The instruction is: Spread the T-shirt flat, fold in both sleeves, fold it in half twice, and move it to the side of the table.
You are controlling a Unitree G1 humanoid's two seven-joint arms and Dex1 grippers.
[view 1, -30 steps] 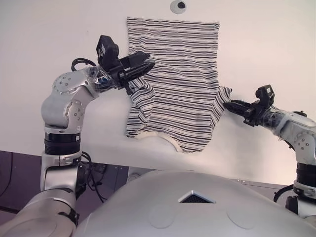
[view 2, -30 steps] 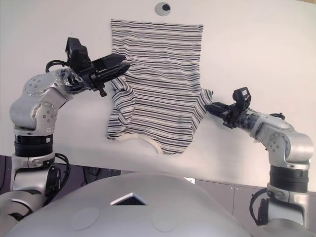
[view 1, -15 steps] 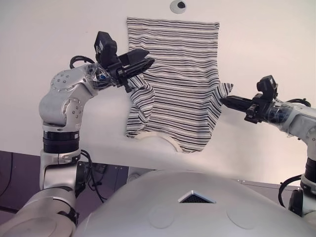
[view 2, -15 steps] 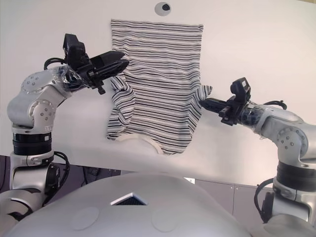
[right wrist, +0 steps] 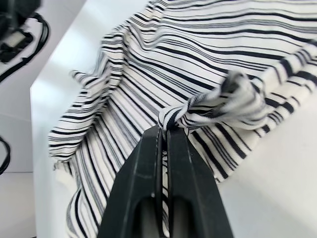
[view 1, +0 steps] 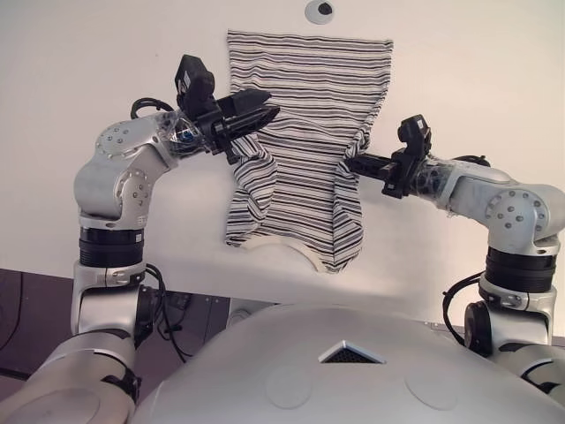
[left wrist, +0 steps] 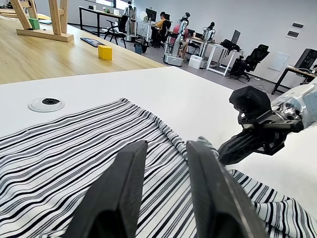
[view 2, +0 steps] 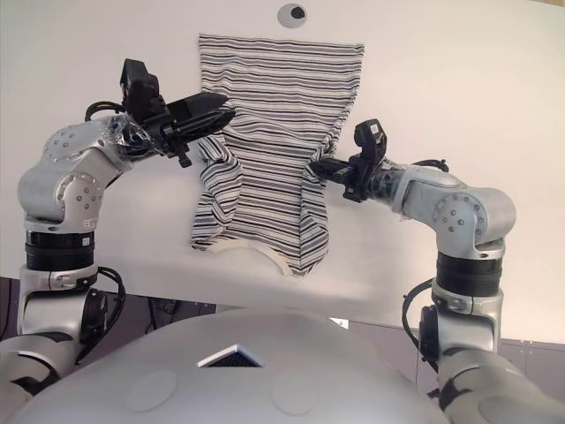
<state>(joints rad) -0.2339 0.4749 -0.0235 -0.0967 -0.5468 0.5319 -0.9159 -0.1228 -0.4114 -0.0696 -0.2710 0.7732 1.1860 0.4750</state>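
The black-and-white striped T-shirt (view 1: 305, 97) lies on the white table (view 1: 459, 79), collar toward the near edge. Its left sleeve (view 1: 250, 181) lies folded inward onto the body. My left gripper (view 1: 267, 109) hovers open just above the shirt's left side, with nothing between its fingers (left wrist: 126, 183). My right gripper (view 1: 348, 162) is shut on the right sleeve (right wrist: 208, 106) and holds that bunched cloth lifted over the right half of the body. The shirt's right side is drawn inward under it. The left wrist view also catches the right gripper (left wrist: 224, 151) pinching the sleeve.
A round cable grommet (view 1: 320, 11) sits in the table just beyond the shirt's hem. Bare white table stretches to the left (view 1: 71, 79) and right of the shirt. The table's near edge (view 1: 415, 314) runs below the collar.
My right gripper has carried the right sleeve leftward, from beside the shirt to over its body, folding the right side in. The left gripper has stayed almost in place.
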